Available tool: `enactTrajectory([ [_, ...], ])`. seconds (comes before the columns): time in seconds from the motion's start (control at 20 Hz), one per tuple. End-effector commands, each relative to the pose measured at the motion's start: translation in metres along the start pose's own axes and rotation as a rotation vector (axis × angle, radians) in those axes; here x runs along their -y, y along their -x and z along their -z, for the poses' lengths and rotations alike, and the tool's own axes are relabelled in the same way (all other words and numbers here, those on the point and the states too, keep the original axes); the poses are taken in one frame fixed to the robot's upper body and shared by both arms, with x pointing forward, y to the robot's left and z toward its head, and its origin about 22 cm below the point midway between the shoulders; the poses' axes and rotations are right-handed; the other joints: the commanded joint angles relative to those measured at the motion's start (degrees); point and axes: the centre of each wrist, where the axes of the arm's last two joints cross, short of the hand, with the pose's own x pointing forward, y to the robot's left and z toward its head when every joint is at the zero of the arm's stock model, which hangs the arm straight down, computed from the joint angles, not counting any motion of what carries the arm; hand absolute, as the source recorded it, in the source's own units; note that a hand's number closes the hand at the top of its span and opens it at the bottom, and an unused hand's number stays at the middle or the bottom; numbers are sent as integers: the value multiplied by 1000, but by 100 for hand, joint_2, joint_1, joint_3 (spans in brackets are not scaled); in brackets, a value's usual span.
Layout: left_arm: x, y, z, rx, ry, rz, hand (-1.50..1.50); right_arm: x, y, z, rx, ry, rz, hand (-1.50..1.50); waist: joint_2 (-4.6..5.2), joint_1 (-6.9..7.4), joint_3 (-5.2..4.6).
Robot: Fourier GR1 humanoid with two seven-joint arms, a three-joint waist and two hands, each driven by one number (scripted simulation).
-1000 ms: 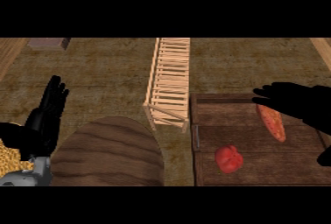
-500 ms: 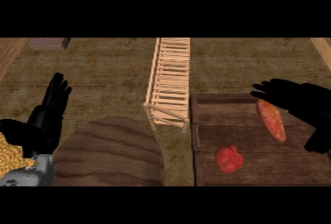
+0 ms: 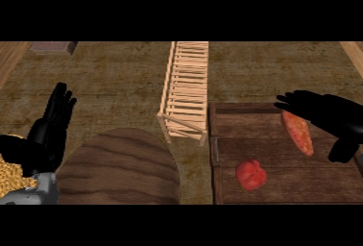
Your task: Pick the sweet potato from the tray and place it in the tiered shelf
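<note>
Orange sweet potato [image 3: 297,133] lies on the dark wooden tray [image 3: 284,190], its long axis running from 11 to 5 o'clock. My right hand [image 3: 327,114] hovers at its 2 o'clock side with fingers spread and hides its upper edge; I cannot tell if they touch. My left hand [image 3: 48,129] rests open at 9 o'clock. The pale tiered shelf [image 3: 186,91] stands at the tray's 10 o'clock.

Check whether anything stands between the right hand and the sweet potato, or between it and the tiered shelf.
Nothing visible does. The right hand is right beside the sweet potato with nothing between. Toward the tiered shelf lies only bare tray; the red item sits lower in the view, off that line.
</note>
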Motion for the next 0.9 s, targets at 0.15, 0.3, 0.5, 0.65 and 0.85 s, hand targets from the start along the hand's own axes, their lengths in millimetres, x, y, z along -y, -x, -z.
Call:
enactTrajectory([
  [0.15,15,-5,8,16,3,9,0,-7,25,18,19,33,27,-150,7,6,0],
  [0.3,-17,4,-10,14,-12,7,0,-17,15,3,28,17,27,-150,-7,-15,-1],
  [0.5,0,-7,-2,19,13,6,0,-11,6,18,56,28,29,-150,-6,-18,-1],
  [0.65,3,-3,-11,7,16,4,0,-50,6,29,58,8,28,-150,-5,-6,0],
  [0.85,-12,1,0,2,11,12,0,-58,3,27,23,-19,41,-150,-4,-21,0],
])
